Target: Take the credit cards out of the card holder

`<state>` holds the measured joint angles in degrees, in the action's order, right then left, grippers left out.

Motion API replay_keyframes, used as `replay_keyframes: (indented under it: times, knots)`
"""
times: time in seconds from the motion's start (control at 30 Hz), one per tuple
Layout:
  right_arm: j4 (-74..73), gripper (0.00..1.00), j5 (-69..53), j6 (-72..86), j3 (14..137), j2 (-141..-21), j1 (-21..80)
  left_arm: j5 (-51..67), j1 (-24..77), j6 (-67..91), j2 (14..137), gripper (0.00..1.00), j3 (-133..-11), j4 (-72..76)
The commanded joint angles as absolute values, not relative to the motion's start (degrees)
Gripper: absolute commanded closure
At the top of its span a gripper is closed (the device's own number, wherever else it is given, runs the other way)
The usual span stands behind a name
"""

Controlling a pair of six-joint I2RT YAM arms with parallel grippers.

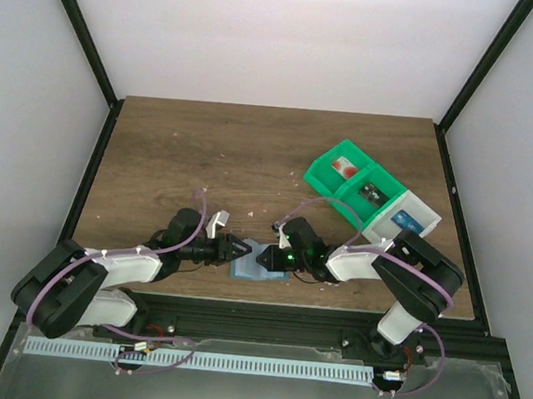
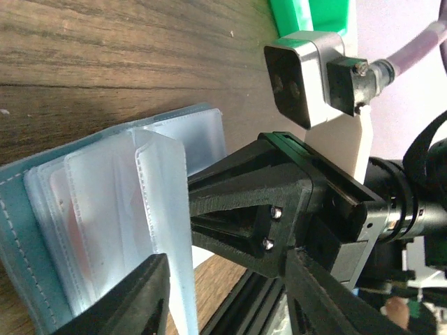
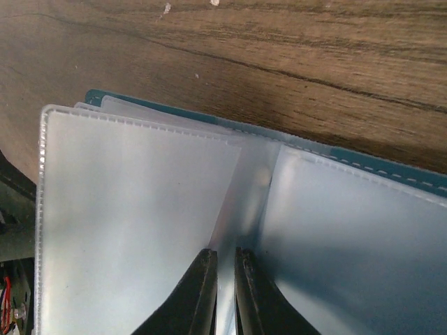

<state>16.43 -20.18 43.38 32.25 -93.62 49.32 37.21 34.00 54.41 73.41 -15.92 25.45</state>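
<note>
The light-blue card holder point(image 1: 246, 269) lies open on the table between both grippers, its clear sleeves fanned up. In the left wrist view its teal cover point(image 2: 28, 230) shows, and a pinkish-red card point(image 2: 66, 209) glimmers faintly through the sleeves. My right gripper point(image 1: 267, 256) is shut on one upright clear sleeve point(image 3: 140, 209); its fingertips pinch the sheet point(image 3: 225, 257). My left gripper point(image 1: 240, 250) is open right beside the holder; its jaws stand wide apart point(image 2: 230, 310), with a sleeve edge by one finger point(image 2: 133, 300) and the right gripper's black fingers point(image 2: 237, 202) in front.
A green-and-white compartment bin point(image 1: 370, 195) with small items stands at the back right of the wooden table point(image 1: 177, 154); its green corner shows in the left wrist view point(image 2: 307, 14). A black frame rail point(image 1: 313, 311) runs along the near edge.
</note>
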Motion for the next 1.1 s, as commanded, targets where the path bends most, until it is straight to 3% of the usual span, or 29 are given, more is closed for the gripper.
replay_keyframes:
  times: [0.0, 0.33, 0.6, 0.87, 1.07]
  knots:
    - [15.1, 0.9, -20.1, 43.8, 30.7, -93.6, 50.0, 38.2, 34.0, 55.4, 74.8, 0.54, -14.7, 29.8]
    - [17.3, 0.91, -20.4, 44.5, 29.5, -93.4, 50.0, 41.1, 35.6, 58.8, 76.8, 0.58, -14.2, 37.4]
    - [20.8, 0.93, -21.7, 44.9, 27.4, -92.6, 49.9, 41.2, 35.5, 58.3, 77.4, 0.67, -14.4, 36.9]
    - [25.7, 0.87, -20.8, 46.9, 25.4, -90.2, 49.9, 40.9, 37.3, 58.3, 80.1, 0.65, -15.8, 38.0]
    - [26.7, 0.85, -15.7, 49.9, 20.8, -82.1, 49.9, 40.1, 38.4, 58.4, 81.4, 0.64, -17.0, 38.5]
